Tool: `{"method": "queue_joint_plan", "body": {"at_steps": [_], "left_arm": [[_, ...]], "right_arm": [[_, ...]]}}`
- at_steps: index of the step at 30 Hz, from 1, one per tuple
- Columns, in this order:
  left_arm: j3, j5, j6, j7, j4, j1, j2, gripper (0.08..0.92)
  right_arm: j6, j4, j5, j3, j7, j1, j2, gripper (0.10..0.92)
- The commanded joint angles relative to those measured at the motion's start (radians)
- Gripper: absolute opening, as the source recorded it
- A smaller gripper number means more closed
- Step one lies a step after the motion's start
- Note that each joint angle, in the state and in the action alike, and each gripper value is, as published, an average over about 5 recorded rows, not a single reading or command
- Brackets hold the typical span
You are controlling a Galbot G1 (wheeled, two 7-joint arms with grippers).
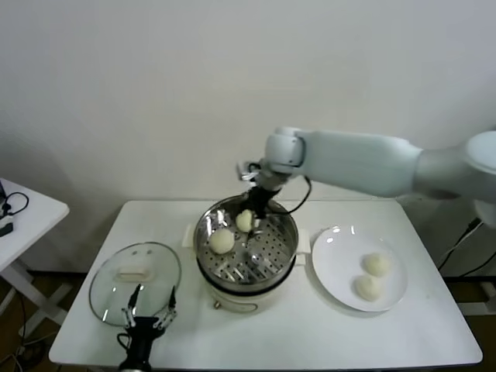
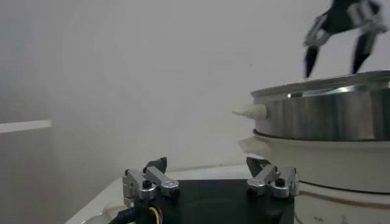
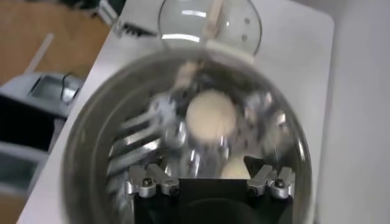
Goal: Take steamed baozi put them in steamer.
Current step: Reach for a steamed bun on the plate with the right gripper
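Note:
The steel steamer (image 1: 246, 267) stands mid-table on its white base. Two cream baozi lie on its perforated tray, one (image 1: 222, 241) on the left and one (image 1: 245, 221) toward the back. My right gripper (image 1: 256, 203) hangs just over the back baozi, open, nothing between its fingers. In the right wrist view it (image 3: 204, 167) looks down on one baozi (image 3: 210, 115), with the other baozi (image 3: 234, 169) partly behind it. Two more baozi (image 1: 377, 264) (image 1: 369, 287) rest on the white plate (image 1: 333, 240). My left gripper (image 1: 147, 318) is parked open at the table's front left.
The round glass lid (image 1: 136, 283) lies flat left of the steamer, just beyond the left gripper (image 2: 207, 165). The left wrist view shows the steamer wall (image 2: 329, 115) close by. A small white side table (image 1: 23, 209) stands off to the left.

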Motion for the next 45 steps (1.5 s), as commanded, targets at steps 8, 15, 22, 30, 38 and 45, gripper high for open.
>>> {"method": "queue_joint_plan", "body": {"at_steps": [8,15,22,30,38,45], "left_arm": [[0.008,0.014,-0.006,-0.001,0.006,0.004,-0.005,0.823],[-0.003,0.015,-0.009,-0.003,0.022,0.003,-0.003,0.823],[-0.006,0.018,-0.009,-0.002,0.029,0.003,-0.004,0.823],[-0.009,0.023,-0.013,-0.003,0.042,0.003,-0.002,0.823],[-0.019,0.027,-0.013,-0.003,0.044,0.000,0.005,0.823],[-0.026,0.025,-0.013,-0.005,0.042,0.000,0.008,0.823]], "right_arm": [[0.127,0.232,-0.280,-0.273,-0.072,0.106,-0.513,0.823],[0.118,0.208,-0.458,-0.142,-0.014,-0.154,-0.602,0.823],[0.116,0.140,-0.530,0.003,0.009,-0.338,-0.598,0.823],[0.109,0.065,-0.551,0.073,0.050,-0.422,-0.556,0.823],[0.089,0.052,-0.556,0.121,0.071,-0.490,-0.531,0.823],[0.078,0.047,-0.585,0.156,0.077,-0.533,-0.522,0.802]]}}
